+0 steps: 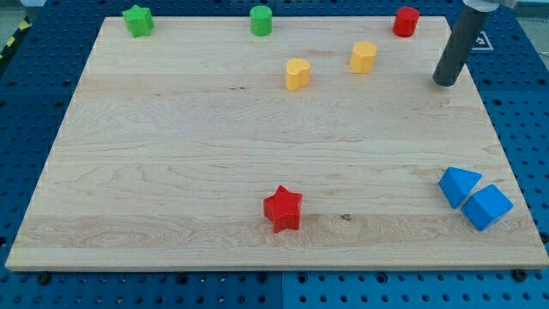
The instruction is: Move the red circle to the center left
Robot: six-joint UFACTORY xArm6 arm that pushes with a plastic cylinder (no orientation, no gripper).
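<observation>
Here my tip (445,82) rests on the board near the view's top right, just below and right of the red circle (406,21) at the top edge, with nothing between them (a bare rod, no fingers). Leftward sit two yellow blocks (364,57) (298,74), a green cylinder (261,20) and green star (137,20); a red star (283,209) and two touching blue blocks (460,186) (486,206) lie low on the pale wooden board (171,172), over a blue pegboard (26,94).

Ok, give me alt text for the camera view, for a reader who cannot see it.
My tip rests on a wooden board, below and right of the red circle block at the top edge. Also on top: green star, green cylinder, two yellow blocks; below, red star, two touching blue blocks.
</observation>
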